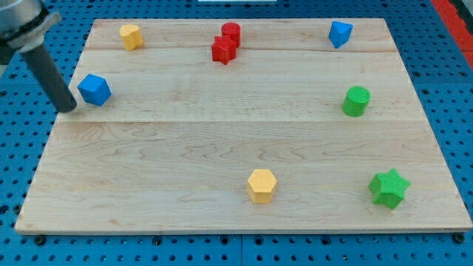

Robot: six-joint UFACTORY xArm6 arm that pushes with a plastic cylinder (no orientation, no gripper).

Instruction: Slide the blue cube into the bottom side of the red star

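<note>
Item: wooden board (244, 148), pale, on a blue pegboard surface (443, 44). Your tip (70, 108) stands at the frame's left edge, upper half, just beside the blue cube (94, 89) on its left; contact cannot be told. The rod carries no jaws, so there is nothing to open or close, and it holds nothing. The blue cube sits at upper left, well apart from the red star (223, 50), which lies at upper centre, touching a red cylinder (231, 32) just above it. Also listed: yellow block (131, 35), upper left; second blue block (340, 33), upper right; green cylinder (356, 101), right; green star (389, 188), lower right; yellow hexagonal block (261, 185), lower centre. Risks, as judged: pushing from your present side drives the cube rightward, likely meeting the star's left flank rather than its bottom, so you would need to bring it below the star first. An off-centre push may spin the cube off line. A hard arrival could shove the star and the red cylinder toward the board's top edge.
</note>
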